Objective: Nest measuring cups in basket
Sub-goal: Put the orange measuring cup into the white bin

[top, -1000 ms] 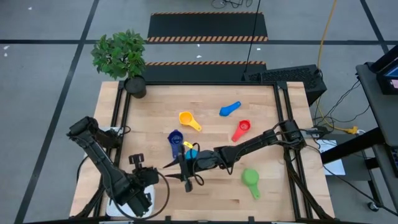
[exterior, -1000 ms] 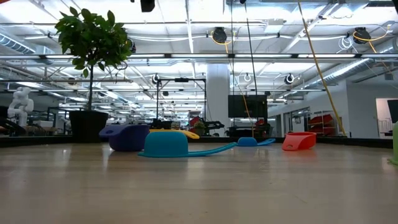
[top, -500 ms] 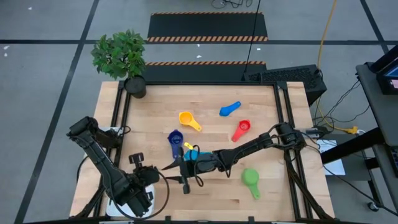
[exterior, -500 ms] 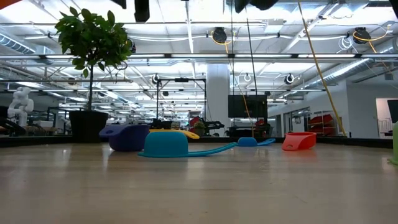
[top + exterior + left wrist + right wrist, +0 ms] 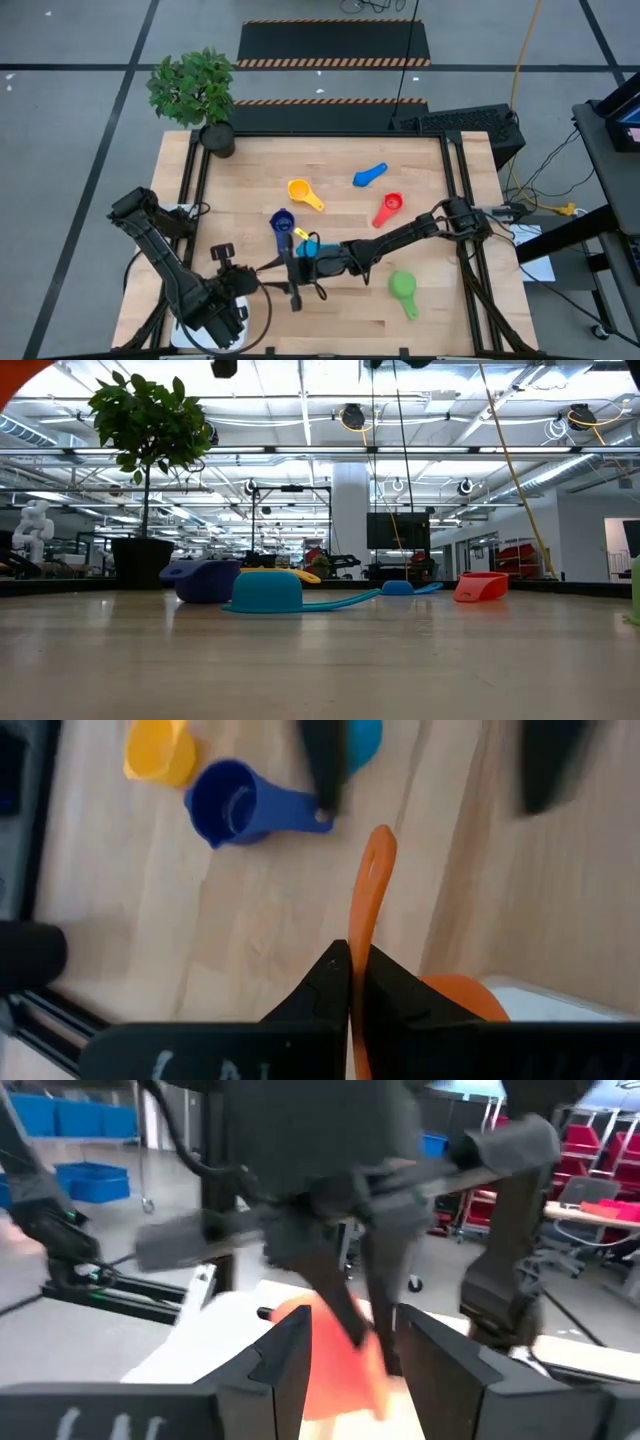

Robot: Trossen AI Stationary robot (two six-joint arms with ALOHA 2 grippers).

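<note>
Both pincers (image 5: 265, 270) nearer, orange cup (image 5: 372, 910) gripped

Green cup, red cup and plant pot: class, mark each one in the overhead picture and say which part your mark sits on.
Green cup (image 5: 401, 284), high view, on its round bowl.
Red cup (image 5: 392, 202), high view, on its bowl.
Plant pot (image 5: 219, 140), high view, on the dark pot below the leaves.

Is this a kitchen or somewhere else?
Not a kitchen; it looks like a robot lab or workshop. A wooden table stands on a grey floor with striped hazard mats, and the low view shows a hall with ceiling pipes behind.
</note>
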